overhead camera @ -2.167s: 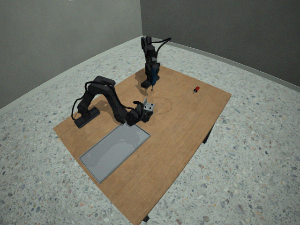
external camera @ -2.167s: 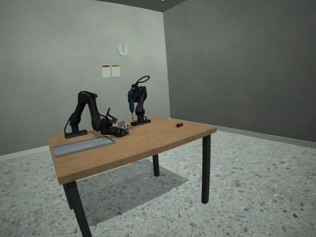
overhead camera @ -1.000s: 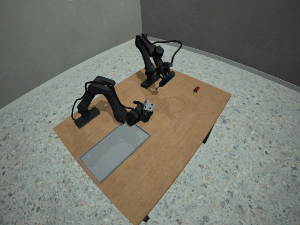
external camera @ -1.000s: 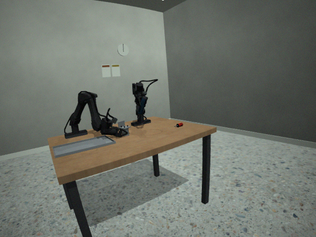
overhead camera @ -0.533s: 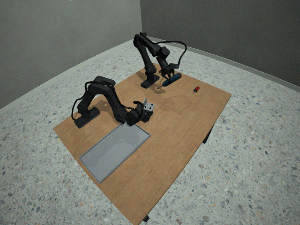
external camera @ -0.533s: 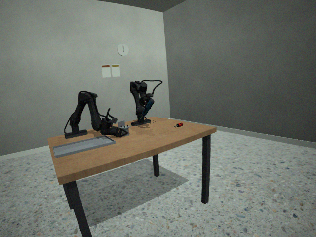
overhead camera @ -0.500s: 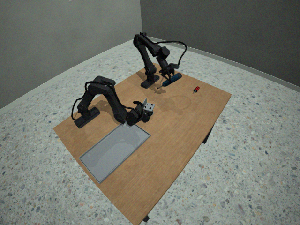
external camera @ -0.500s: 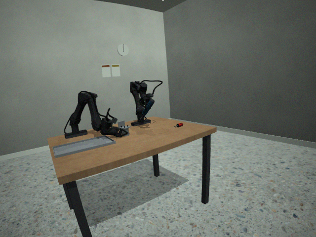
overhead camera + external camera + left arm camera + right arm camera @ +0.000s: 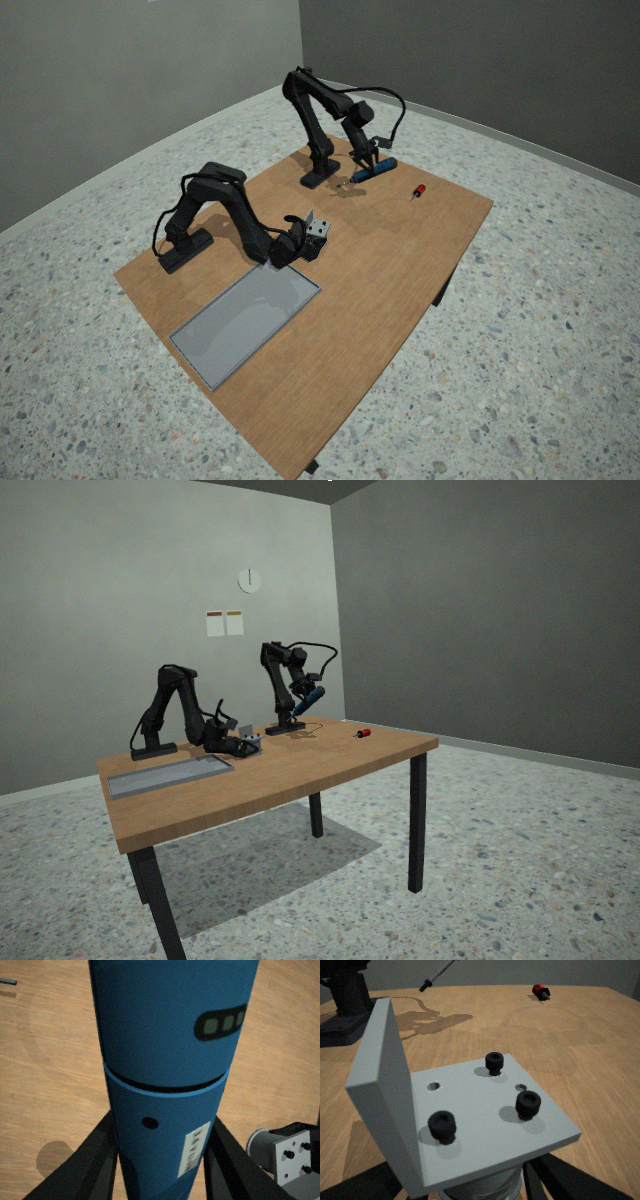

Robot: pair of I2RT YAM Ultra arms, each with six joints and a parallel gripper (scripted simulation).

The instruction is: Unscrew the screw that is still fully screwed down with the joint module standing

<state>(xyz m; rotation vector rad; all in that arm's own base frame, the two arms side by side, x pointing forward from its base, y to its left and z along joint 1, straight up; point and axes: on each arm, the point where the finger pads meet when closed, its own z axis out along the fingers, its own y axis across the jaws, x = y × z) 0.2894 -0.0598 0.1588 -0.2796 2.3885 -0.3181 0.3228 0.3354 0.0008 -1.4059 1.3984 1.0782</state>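
Note:
My left gripper is shut on the dark blue electric screwdriver, held tilted above the table by the left arm's base; its bit points down at a slant. My right gripper is shut on the joint module, just under the grey bracket. The module stands upright. Three black screws stand with raised heads in the bracket's plate. Two holes show no raised head; their depths are unclear.
A red and black screwdriver lies on the table, away from both arms. A shallow grey tray lies beside the right arm. The bracket's upright wall rises beside the screws.

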